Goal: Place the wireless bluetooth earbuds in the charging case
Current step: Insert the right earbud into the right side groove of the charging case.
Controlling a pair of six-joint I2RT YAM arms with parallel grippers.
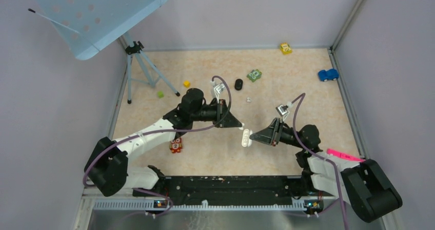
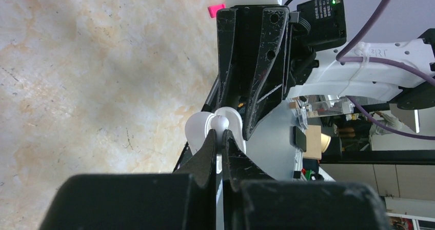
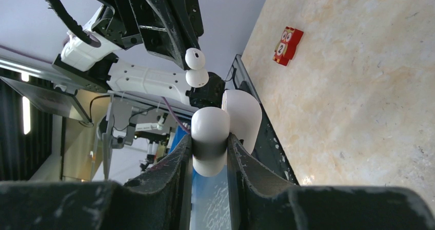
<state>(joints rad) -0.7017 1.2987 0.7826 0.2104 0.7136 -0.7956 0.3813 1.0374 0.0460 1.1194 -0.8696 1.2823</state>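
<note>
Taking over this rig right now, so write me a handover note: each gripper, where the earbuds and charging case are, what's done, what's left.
Left gripper: shut on a white earbud.
Right gripper: shut on the white charging case, lid open, held above the table.
Where: the earbud hangs close to the case's open side, not seated.
Done: both are lifted and face each other.
Left: seat this earbud. A small white item on the table may be another; whether the case already holds one, I cannot tell.
</note>
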